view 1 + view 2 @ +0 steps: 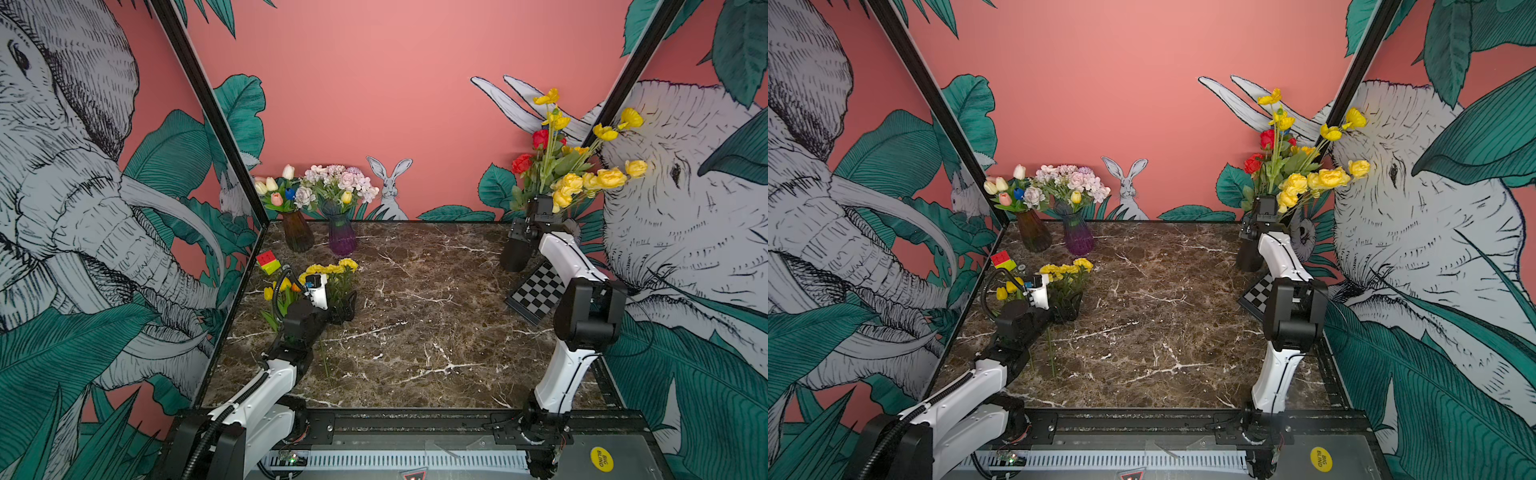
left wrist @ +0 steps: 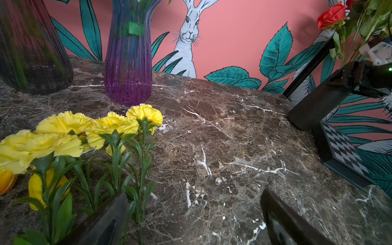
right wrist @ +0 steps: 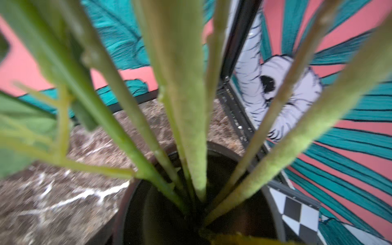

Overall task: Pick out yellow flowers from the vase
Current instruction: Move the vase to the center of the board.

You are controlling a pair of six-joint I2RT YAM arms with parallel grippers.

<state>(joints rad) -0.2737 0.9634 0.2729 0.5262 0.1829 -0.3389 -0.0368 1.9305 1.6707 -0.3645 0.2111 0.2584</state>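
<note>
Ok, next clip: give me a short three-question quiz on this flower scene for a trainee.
1. True or false: the yellow carnations lie on the table, outside any vase.
2. On the left gripper, the fingers are: A shut on a stem; B open; C out of view.
3. What colour are the other blooms that share the black vase with the yellow flowers?
Key: 1 true; 2 B; 3 red, the roses.

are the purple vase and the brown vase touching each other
Apart. The left wrist view shows bare table between the purple vase and the brown vase.
</note>
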